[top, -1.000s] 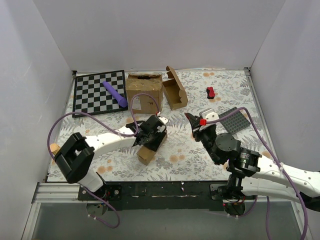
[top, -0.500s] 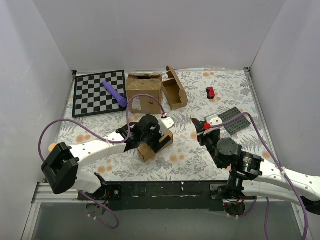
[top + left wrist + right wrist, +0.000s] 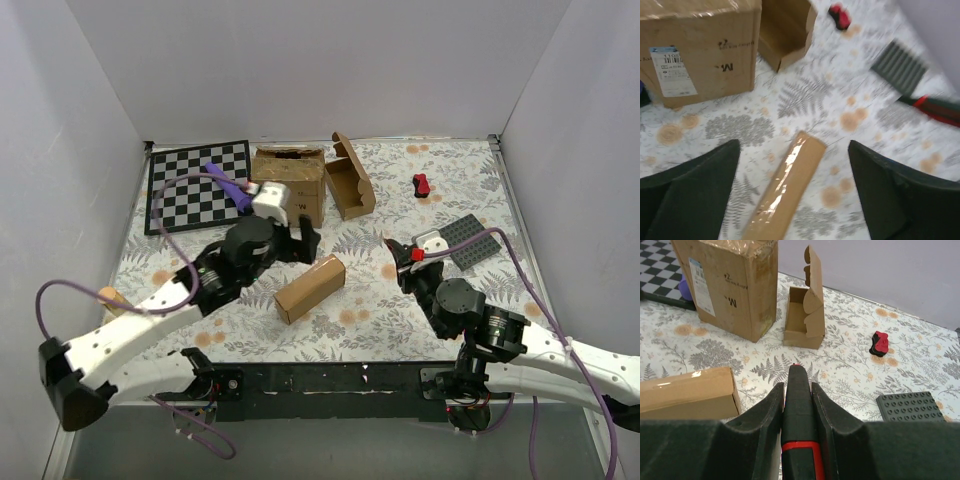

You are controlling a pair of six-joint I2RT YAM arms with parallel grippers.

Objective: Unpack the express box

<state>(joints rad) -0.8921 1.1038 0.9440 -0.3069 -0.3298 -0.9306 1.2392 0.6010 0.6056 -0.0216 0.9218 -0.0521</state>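
The express box (image 3: 310,288) is a small brown carton with a shiny strip of tape along its top. It lies flat on the floral mat, closed. The left wrist view has it below and between the fingers (image 3: 785,190); the right wrist view has it at the lower left (image 3: 685,392). My left gripper (image 3: 303,240) hangs open above its far end, jaws wide and touching nothing (image 3: 792,144). My right gripper (image 3: 395,255) is to the box's right, shut on a black tool with a red band (image 3: 799,405) that points toward the back wall.
A large printed carton (image 3: 288,185) stands at the back, with an open tuck-flap mailer (image 3: 350,180) beside it. A checkerboard (image 3: 195,185) with a purple cylinder (image 3: 228,185) lies back left. A red and black piece (image 3: 421,184) and a grey studded plate (image 3: 468,240) lie to the right.
My left gripper opened, let go of the express box and rose up. The box now lies free on the mat. The right gripper barely moved.
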